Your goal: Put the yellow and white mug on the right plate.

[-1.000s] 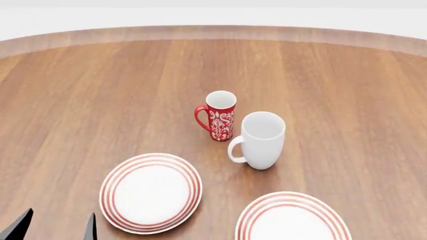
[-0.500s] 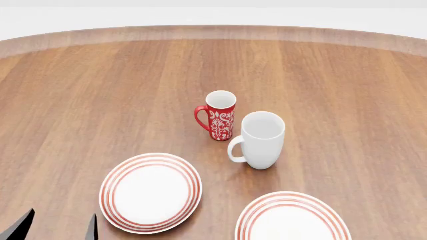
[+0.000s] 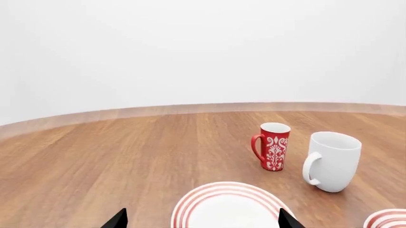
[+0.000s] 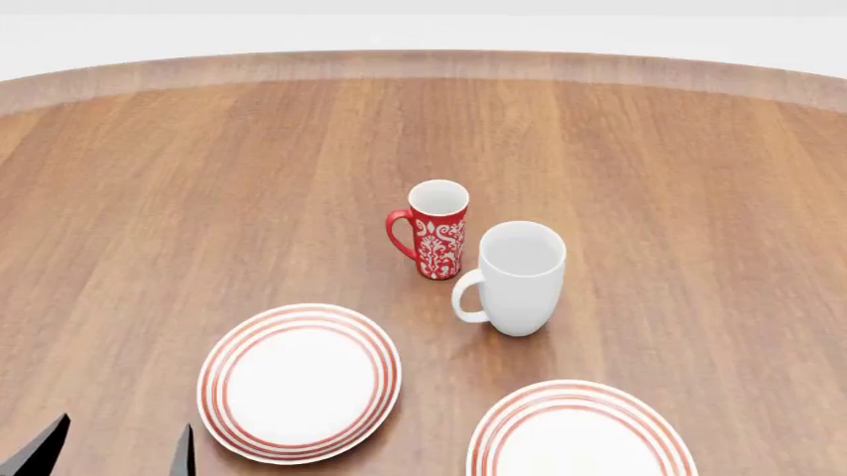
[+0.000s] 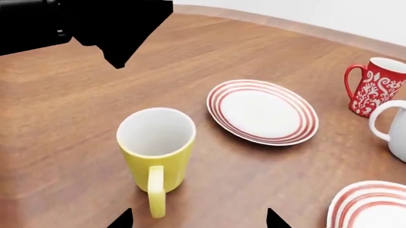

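Observation:
The yellow and white mug [image 5: 157, 147] stands upright on the table in the right wrist view, handle [image 5: 155, 192] toward the camera; it is out of the head view. My right gripper [image 5: 198, 221] is open just short of it, with the handle's end between the fingertips, nearer one. The right plate [image 4: 580, 436] lies at the front right and shows in the right wrist view [image 5: 371, 206]. My left gripper [image 4: 113, 458] is open and empty at the front left, and short of the left plate in the left wrist view [image 3: 201, 223].
The left plate [image 4: 300, 382] lies beside the right one. A slim red patterned mug [image 4: 434, 230] and a wider white mug [image 4: 519, 278] stand behind the plates, mid-table. My dark left arm [image 5: 89, 23] shows beyond the yellow mug. The wooden table's curved far edge [image 4: 423, 64] is behind.

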